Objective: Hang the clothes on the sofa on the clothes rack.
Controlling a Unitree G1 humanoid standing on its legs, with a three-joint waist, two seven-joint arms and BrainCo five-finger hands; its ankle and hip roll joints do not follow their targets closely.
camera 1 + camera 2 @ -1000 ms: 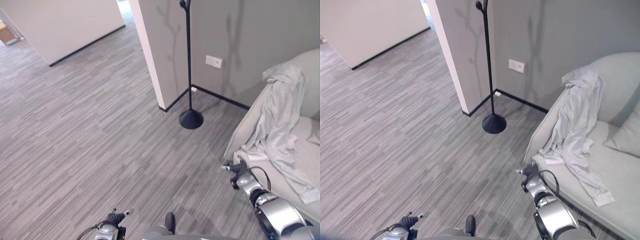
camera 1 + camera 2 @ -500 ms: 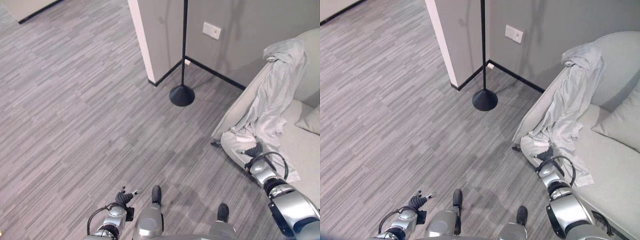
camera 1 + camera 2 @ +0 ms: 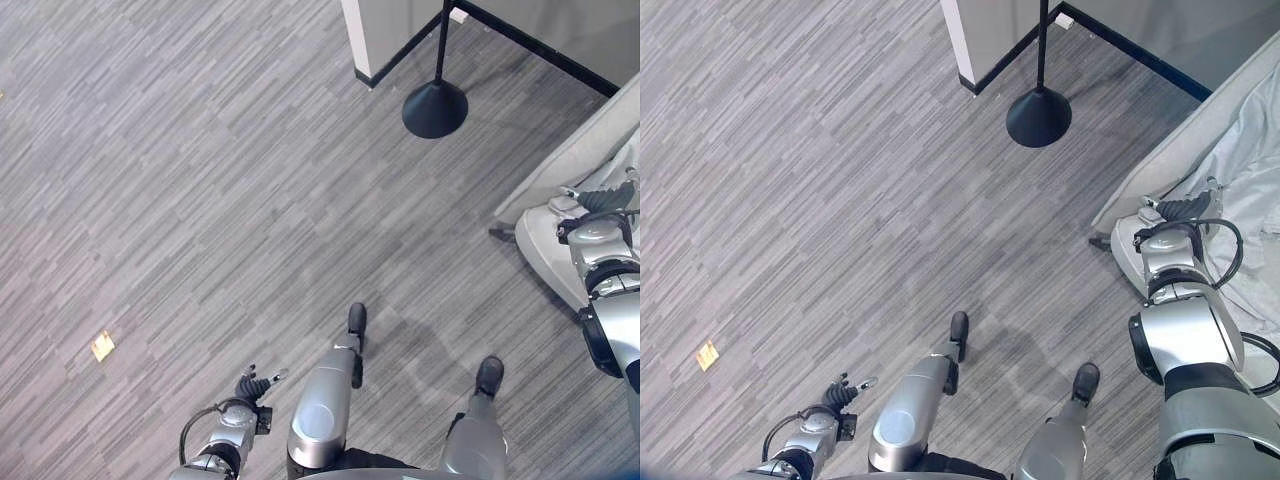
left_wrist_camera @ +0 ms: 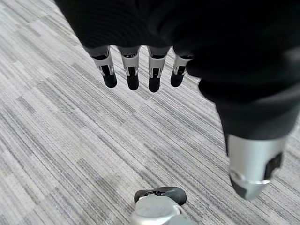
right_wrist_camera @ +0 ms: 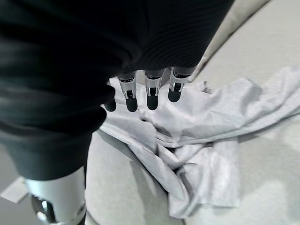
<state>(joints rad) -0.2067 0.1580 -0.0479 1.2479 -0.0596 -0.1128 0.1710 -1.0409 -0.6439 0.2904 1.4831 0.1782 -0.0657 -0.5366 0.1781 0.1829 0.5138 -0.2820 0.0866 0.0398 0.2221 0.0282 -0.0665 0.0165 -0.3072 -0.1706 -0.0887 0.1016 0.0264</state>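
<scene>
A pale grey garment (image 5: 201,136) lies crumpled on the light grey sofa (image 3: 1185,150), with part of it at the right edge (image 3: 1252,150). My right hand (image 3: 1178,210) hovers over the sofa's front corner. Its fingers (image 5: 148,96) are straight, open just above the cloth and hold nothing. The black clothes rack stands on the floor beyond, showing its round base (image 3: 434,108) and thin pole (image 3: 1043,40). My left hand (image 3: 256,385) hangs low over the floor, its fingers (image 4: 132,75) relaxed and open.
A white wall corner (image 3: 385,30) with a black skirting stands just behind the rack. Grey striped carpet (image 3: 200,180) spreads to the left. A small yellow scrap (image 3: 102,345) lies on it. The sofa's dark foot (image 3: 497,234) shows at its front corner.
The camera has tipped down towards the floor, so the rack's top and most of the sofa have left the picture. My right hand has moved forward over the sofa and the garment.
</scene>
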